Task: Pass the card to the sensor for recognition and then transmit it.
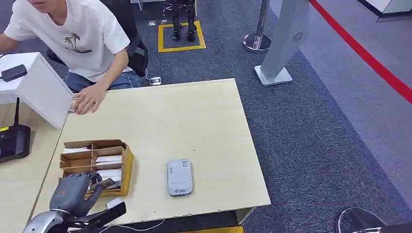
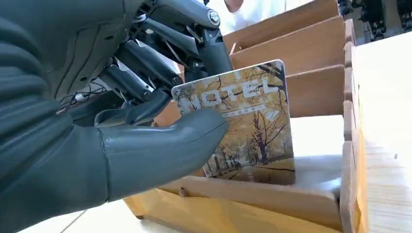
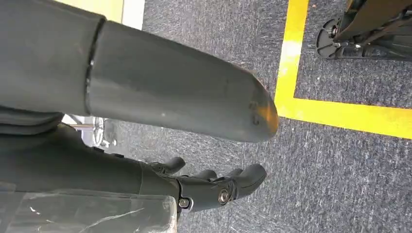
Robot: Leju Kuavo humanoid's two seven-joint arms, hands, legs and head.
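A hotel card [image 2: 248, 126] with a yellow tree picture stands in the nearest slot of the wooden card box [image 2: 291, 199]. My left hand [image 2: 145, 111] pinches it, thumb on its printed face and fingers behind. From the head view that hand [image 1: 75, 191] sits over the near end of the card box [image 1: 127, 167], which holds several white cards. The grey sensor [image 1: 180, 177] lies flat on the table to the right of the box. My right hand [image 3: 194, 145] hangs over the carpet, fingers apart, holding nothing.
A person in a white shirt sits at the table's far left with a hand [image 1: 88, 100] resting on the table [image 1: 194, 116]. A black device [image 1: 13, 141] stands on the left desk. A grey stand [image 1: 284, 43] and a post base [image 1: 256, 42] are beyond the table.
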